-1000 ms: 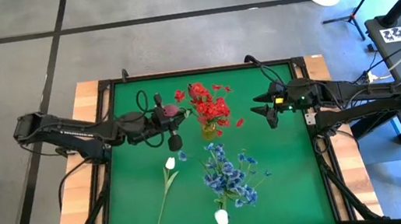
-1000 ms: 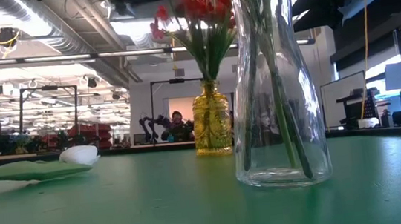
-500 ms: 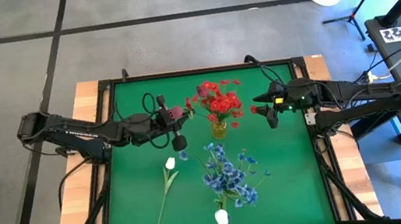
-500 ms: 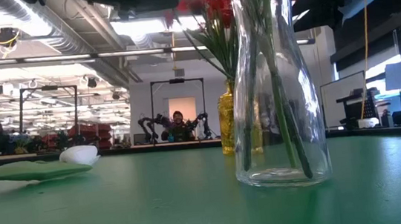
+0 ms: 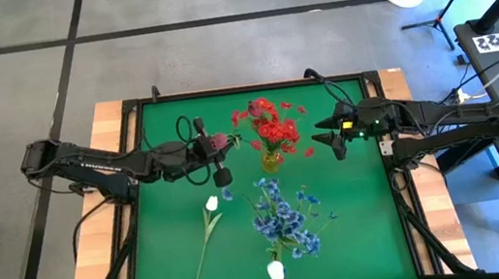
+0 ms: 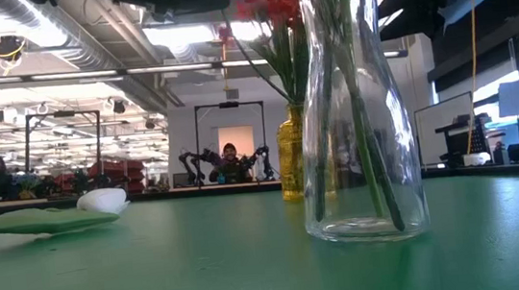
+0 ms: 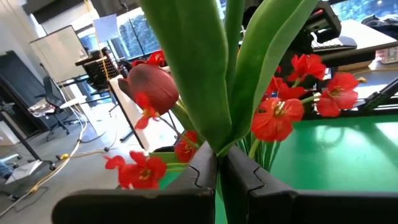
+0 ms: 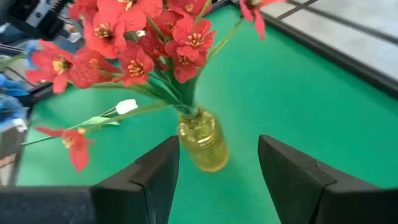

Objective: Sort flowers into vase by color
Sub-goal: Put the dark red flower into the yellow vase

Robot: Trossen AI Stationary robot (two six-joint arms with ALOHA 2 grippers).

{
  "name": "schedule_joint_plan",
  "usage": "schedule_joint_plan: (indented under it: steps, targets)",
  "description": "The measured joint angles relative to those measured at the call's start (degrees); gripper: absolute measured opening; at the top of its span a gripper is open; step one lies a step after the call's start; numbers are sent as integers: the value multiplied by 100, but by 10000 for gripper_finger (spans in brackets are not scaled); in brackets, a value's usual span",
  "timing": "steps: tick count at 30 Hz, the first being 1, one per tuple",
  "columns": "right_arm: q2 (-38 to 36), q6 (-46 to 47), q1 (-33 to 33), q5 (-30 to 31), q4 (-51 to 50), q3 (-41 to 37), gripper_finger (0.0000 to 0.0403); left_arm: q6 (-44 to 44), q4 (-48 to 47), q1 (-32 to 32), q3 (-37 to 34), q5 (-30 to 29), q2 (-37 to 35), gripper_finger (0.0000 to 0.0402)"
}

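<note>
My left gripper (image 5: 222, 148) hangs over the table's far left part, shut on a flower with a dark pink bud (image 7: 152, 87) and broad green leaves. Just to its right stands a yellow vase (image 5: 272, 162) holding red sprays (image 5: 272, 126). On the vase's right side my right gripper (image 5: 331, 138) hovers open, its fingers (image 8: 158, 177) apart and short of the vase (image 8: 202, 142). Nearer, a clear vase (image 6: 357, 106) holds blue sprays (image 5: 282, 215). One white tulip lies flat on the green mat. My left gripper pinches the flower's green stem (image 7: 219, 148) between its two fingers, at the spot where the leaves spread out. The fingers come in level from the table's left. The flower is lifted clear of the table, its bud leaning to one side beyond the fingertips.
The green mat (image 5: 360, 231) lies in a black frame on a wooden table. Bare mat shows at the near right and far left. Beyond the table's far edge in the low view are room fittings and a seated person (image 6: 230, 158).
The yellow vase has slid a little toward the table's right edge, and its red sprays have swung and spread over it. My left gripper, still shut on the pink-bud flower, has barely moved. My right gripper has stayed open in place.
</note>
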Motion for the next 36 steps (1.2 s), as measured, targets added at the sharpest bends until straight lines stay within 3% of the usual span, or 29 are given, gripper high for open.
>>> schedule_joint_plan:
  steps: [13, 18, 29, 36]
  targets:
    - [1049, -40, 4, -447, 27, 9, 218, 265, -8, 2, 0, 9, -9, 0]
    - [1411, -101, 4, -515, 107, 9, 218, 256, -8, 2, 0, 275, -9, 0]
    - [2235, -458, 4, -732, 1082, 7, 218, 65, -6, 2, 0, 1087, -9, 0]
    - [2796, -582, 4, -1099, 2001, 4, 218, -178, -52, 33, 0, 1128, 13, 0]
